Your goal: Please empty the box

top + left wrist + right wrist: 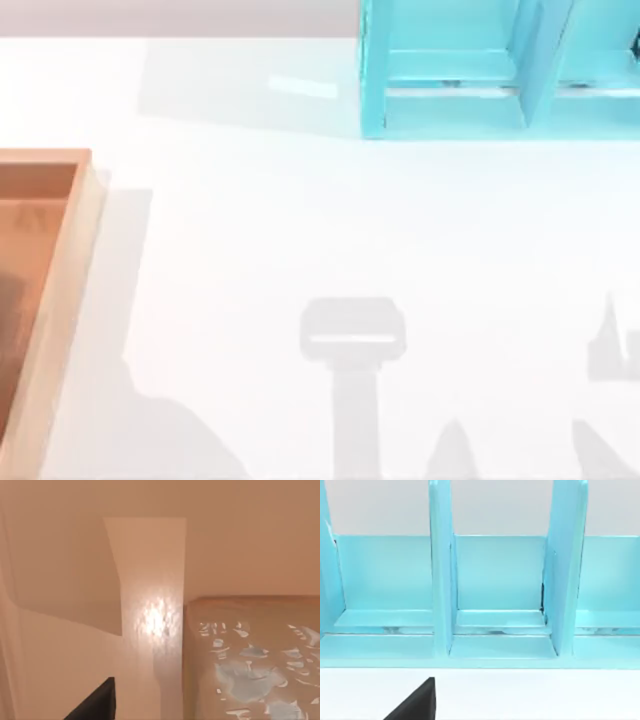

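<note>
Wooden box [60, 300] lies left on white table [300, 230], cyan shelf [450, 70] behind.

The box [62, 300] looks like wood, with a pale tan rim and a warmer orange-brown floor that carries a soft sheen. Up close in the left wrist view, its floor throws back a bright grainy glint, so it reads as semi-glossy. The shelf unit [450, 80] is smooth cyan, plastic-like and lightly glossy. The table [330, 220] is plain matt white.
</note>
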